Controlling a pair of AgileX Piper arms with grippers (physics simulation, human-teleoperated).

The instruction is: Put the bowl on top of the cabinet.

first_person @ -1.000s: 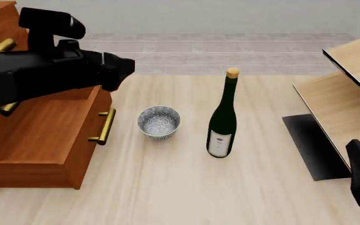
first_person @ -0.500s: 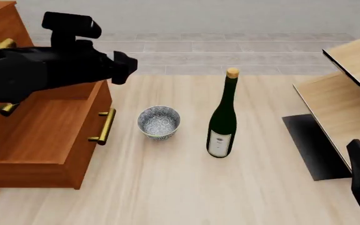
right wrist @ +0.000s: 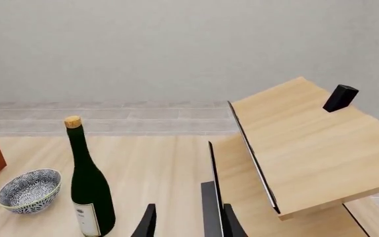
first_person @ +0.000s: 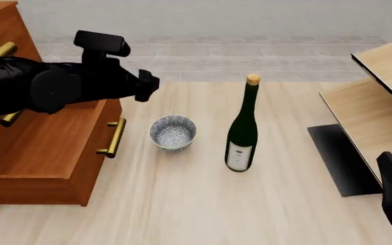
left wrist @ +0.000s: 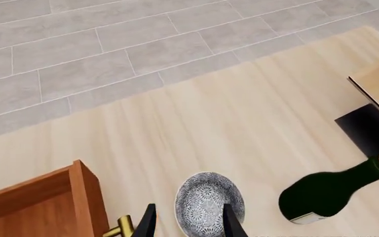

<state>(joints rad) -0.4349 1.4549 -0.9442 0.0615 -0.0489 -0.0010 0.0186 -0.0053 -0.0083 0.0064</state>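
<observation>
Since the bowl (first_person: 173, 132) sits upright on the counter (first_person: 203, 204) between the cabinet (first_person: 39, 148) and the bottle (first_person: 242, 133), the left gripper (left wrist: 188, 222), seemingly spread and empty above it, should descend straight, pinching one rim wall clear of the brass handle (first_person: 113, 138).

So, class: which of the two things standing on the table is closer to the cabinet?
The bowl: short, speckled, right beside the cabinet; the tall green bottle stands farther right.

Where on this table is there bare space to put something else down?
Bare tabletop lies in front of the bowl and wine bottle, and between the bottle and the slanted wood panels. It is tighter between the cabinet and the bowl.
</observation>
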